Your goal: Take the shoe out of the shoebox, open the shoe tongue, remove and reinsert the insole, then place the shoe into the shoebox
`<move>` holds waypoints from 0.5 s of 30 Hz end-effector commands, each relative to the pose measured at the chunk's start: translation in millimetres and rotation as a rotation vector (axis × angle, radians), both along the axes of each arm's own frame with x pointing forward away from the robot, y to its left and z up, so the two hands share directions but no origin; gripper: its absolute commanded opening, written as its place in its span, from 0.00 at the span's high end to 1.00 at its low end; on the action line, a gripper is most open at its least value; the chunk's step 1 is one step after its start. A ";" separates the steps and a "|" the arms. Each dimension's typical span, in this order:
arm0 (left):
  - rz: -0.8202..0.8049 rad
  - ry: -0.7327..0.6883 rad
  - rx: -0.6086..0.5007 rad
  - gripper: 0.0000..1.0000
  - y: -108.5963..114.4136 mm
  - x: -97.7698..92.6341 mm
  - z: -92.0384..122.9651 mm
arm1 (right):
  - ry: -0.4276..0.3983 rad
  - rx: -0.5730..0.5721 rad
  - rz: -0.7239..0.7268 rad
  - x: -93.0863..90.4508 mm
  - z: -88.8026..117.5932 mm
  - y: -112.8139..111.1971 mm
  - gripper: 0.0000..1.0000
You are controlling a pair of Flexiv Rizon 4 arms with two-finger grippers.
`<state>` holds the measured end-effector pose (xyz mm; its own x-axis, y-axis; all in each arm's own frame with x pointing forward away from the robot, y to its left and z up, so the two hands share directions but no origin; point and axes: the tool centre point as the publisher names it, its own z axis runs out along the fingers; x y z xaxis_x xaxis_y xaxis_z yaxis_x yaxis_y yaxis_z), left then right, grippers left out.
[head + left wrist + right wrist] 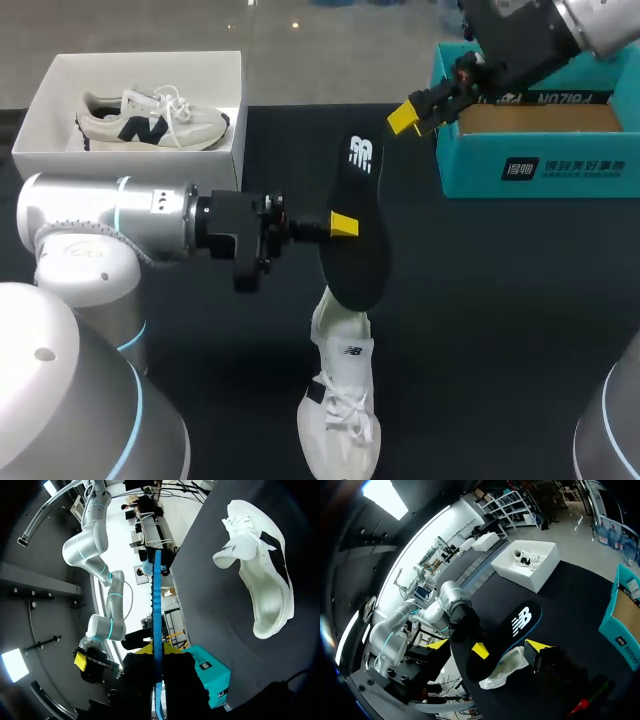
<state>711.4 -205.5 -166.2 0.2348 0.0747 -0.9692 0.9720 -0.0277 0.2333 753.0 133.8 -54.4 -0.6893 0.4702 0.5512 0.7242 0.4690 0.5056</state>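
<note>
So your left gripper (345, 225) is clamped on the black insole (365, 270), fingers pinching it from both sides. It's holding the insole up in the air, right over the heel end of the white shoe (340, 410). The shoe's lying on the black table (500, 330), out of the box. Your right gripper (425, 112) is spread wide with nothing in it, hanging by a corner of the teal shoebox (540, 170).

left gripper (343, 224) clamped, right gripper (418, 112) spread
</note>
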 end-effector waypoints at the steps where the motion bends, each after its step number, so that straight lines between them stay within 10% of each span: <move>1: -0.003 0.005 0.012 1.00 -4.0 2.8 -6.1 | -0.019 -0.338 0.103 4.9 21.1 5.4 0.00; 15: 0.019 0.015 0.039 1.00 -2.3 5.6 -19.8 | -0.034 -0.495 0.119 3.8 29.0 5.9 0.00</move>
<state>716.9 -204.7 -183.3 0.2168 0.1111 -0.9699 0.9762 -0.0221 0.2157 753.6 135.4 -27.8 -0.7680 0.5780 0.2759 0.6401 0.6785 0.3603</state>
